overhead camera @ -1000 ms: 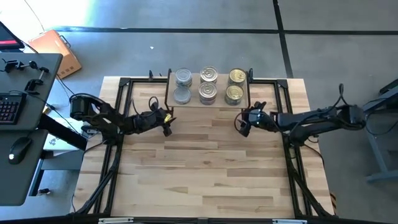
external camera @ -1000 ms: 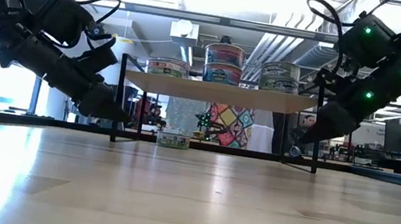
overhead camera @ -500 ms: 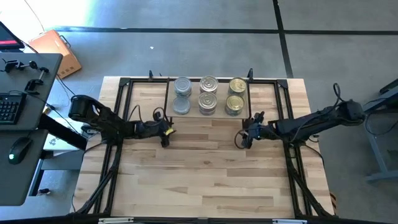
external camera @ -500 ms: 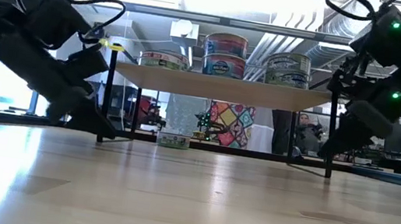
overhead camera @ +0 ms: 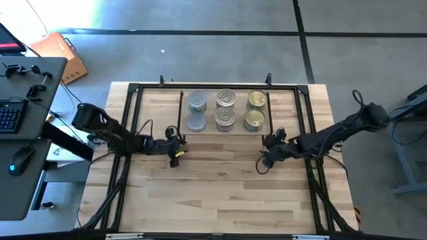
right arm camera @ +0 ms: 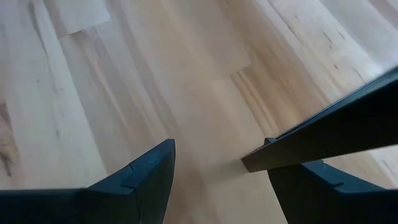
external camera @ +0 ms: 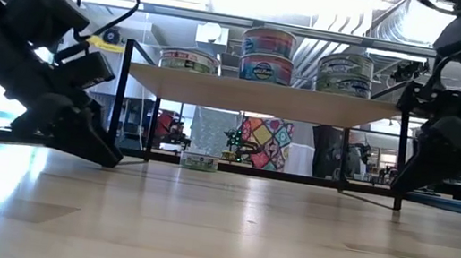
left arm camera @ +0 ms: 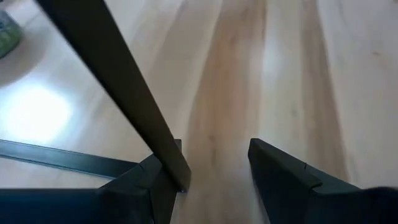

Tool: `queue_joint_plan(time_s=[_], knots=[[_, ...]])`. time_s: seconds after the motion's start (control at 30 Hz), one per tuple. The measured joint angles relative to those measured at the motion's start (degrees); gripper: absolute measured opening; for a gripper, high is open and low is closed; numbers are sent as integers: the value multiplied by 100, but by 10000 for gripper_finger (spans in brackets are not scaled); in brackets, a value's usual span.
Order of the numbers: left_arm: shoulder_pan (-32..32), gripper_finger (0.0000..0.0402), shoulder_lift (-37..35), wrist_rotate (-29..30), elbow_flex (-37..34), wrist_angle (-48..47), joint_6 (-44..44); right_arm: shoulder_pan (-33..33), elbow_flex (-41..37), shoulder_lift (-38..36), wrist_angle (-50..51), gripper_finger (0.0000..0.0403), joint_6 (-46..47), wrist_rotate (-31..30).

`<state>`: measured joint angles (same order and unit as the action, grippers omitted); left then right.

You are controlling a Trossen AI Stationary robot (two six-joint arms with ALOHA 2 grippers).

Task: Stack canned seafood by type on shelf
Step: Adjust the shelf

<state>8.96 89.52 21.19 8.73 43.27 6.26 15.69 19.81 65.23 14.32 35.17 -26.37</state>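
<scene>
- The desk (overhead camera: pixel 220 193), a butcher-block top, lies bare over its whole near half; its far strip carries the shelf, and a black frame runs along its edges.
- The shelf (external camera: pixel 267 97), a light-wood board on thin black wire legs, stands at the far middle of the desk, with open room beneath the board in the low view.
- The left arm reaches in from the desk's left edge; the left tool (overhead camera: pixel 175 152) is low on the desk at the shelf's near left leg (left arm camera: pixel 118 81), fingers (left arm camera: pixel 286 180) spread wide, the leg against the inner face of one finger.
- The right tool (overhead camera: pixel 264 157) is low at the shelf's near right leg (right arm camera: pixel 336 127), fingers (right arm camera: pixel 140 177) also wide, the leg lying just by one finger; whether it touches I cannot tell.
- The canned seafood sits on the shelf in three columns: silver-grey tins (overhead camera: pixel 197 110) on the left, pull-ring tins (overhead camera: pixel 225 109) in the middle, gold tins (overhead camera: pixel 255 109) on the right.
- In the low view the middle tins (external camera: pixel 267 55) stand stacked two high.
- One more tin (external camera: pixel 200 160) rests on the desk beyond the shelf.
</scene>
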Motion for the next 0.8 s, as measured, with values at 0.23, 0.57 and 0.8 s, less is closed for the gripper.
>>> queue_joint_plan(time_s=[0.23,0.57,0.8], knots=[[214,185,0,-171,0,-3,182,404,-2,0,47,236,250,-205],[209,248,0,-268,0,-22,430,327,4,-1,329,263,405,-108],[209,274,-359,-482,13,-670,418,306,458,-9,1603,290,511,194]])
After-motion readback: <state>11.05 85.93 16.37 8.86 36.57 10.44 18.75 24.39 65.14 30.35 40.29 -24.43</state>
